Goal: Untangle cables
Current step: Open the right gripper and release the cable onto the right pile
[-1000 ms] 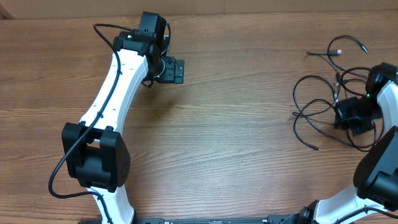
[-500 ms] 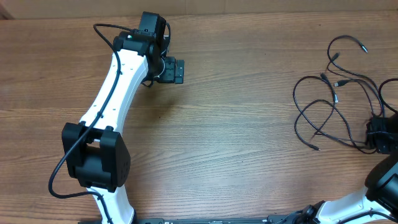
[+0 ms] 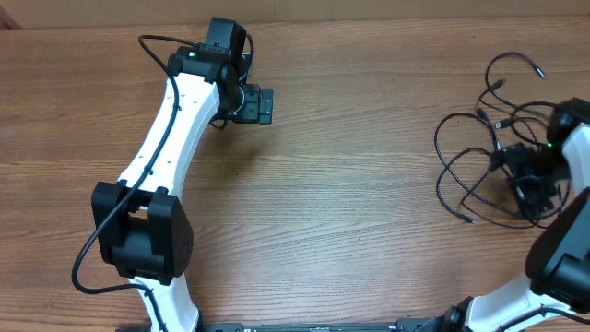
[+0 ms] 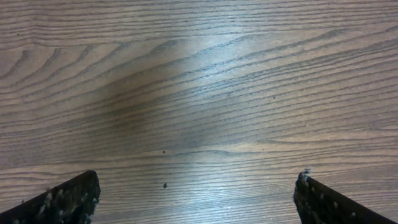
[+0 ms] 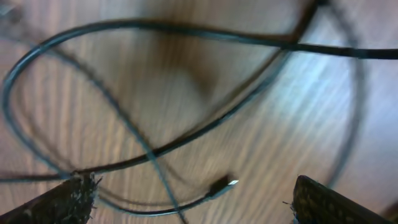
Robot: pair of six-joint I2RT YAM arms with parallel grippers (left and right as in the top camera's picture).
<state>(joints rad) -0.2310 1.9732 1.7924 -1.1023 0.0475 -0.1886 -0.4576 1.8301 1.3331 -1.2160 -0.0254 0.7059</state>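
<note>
The wooden tabletop (image 3: 369,138) fills the overhead view. The left arm (image 3: 175,129) reaches toward its far edge and the right arm (image 3: 567,240) stands at the right edge. The cables (image 3: 470,157) lie in loose crossing loops on the right, under and beside the right gripper (image 3: 533,180). Its wrist camera shows the jaws spread wide above blurred loops and one small plug (image 5: 222,183), pinching nothing. The left gripper (image 4: 196,193), also spread, hangs over bare wood, well apart from the cables.
</note>
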